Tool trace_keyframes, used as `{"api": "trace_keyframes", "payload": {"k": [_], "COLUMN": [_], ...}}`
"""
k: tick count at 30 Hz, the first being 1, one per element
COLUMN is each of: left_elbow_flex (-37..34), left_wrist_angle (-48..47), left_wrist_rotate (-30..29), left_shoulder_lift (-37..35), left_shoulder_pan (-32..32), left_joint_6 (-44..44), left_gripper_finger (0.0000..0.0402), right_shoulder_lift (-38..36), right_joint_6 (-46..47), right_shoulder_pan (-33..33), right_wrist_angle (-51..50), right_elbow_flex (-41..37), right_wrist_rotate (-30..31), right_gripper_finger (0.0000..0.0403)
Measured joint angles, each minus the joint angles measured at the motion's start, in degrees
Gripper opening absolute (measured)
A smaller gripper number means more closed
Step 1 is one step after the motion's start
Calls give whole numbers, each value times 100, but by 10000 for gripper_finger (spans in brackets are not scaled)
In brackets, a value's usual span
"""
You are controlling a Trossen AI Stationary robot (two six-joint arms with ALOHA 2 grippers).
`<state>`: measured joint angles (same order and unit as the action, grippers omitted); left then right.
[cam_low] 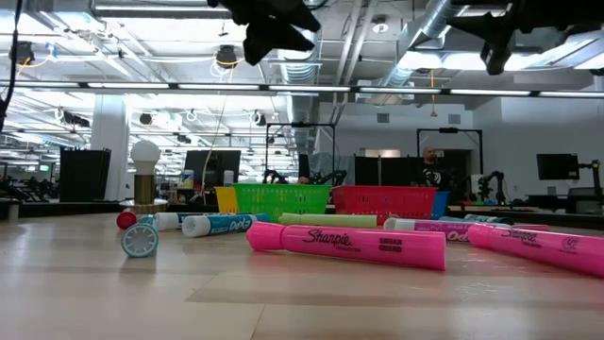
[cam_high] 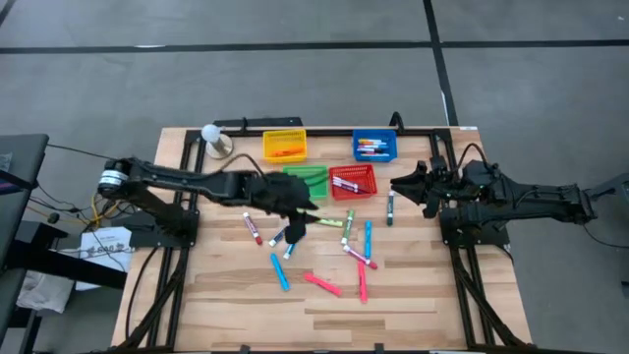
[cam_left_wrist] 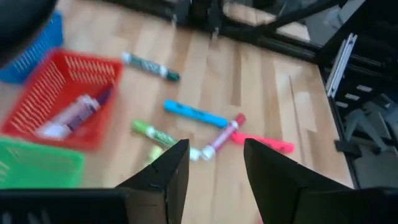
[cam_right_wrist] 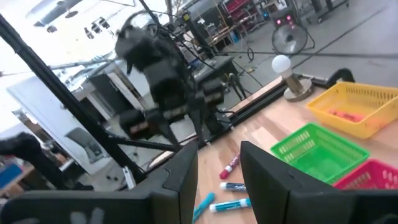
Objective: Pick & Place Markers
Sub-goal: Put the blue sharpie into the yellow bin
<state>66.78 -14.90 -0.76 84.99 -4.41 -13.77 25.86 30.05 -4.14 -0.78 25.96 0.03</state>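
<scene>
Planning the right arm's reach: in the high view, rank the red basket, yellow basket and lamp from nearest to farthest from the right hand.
1. Red basket, just left of the right hand, mid-table.
2. Yellow basket, farther left along the back edge.
3. Lamp, at the back-left corner, farthest.

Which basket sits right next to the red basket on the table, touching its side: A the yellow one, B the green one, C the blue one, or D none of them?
B: in the high view the green basket lies side by side with the red basket, while the yellow basket and the blue basket stand apart, farther back near the table's rear edge.
</scene>
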Motion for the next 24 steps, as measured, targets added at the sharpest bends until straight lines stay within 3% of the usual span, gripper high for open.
{"api": "trace_keyframes", "payload": {"k": [7,13,19,24], "left_elbow_flex": [-1,-2,-2,-133], "left_wrist_angle": [35,-102,-862,-1115], "left_wrist_rotate": [-61,-52,-16,-187], "left_shoulder_lift": [533,697,695,695], "left_shoulder_pan": [-557,-1042,-1443,-1854], "left_joint_6": [-1551,-3590,-6262,-7636], "left_gripper_finger": [151,147,147,151], "right_shoulder_lift": [0,0,-1,-1], "right_joint_6": [198,198,198,195], "right_shoulder_pan": [0,0,0,0], "right_wrist_angle": [-3,-4,-7,-8], "right_elbow_flex": [0,0,0,0], "right_wrist_rotate": [0,0,2,0], "right_gripper_finger": [111,111,111,111]}}
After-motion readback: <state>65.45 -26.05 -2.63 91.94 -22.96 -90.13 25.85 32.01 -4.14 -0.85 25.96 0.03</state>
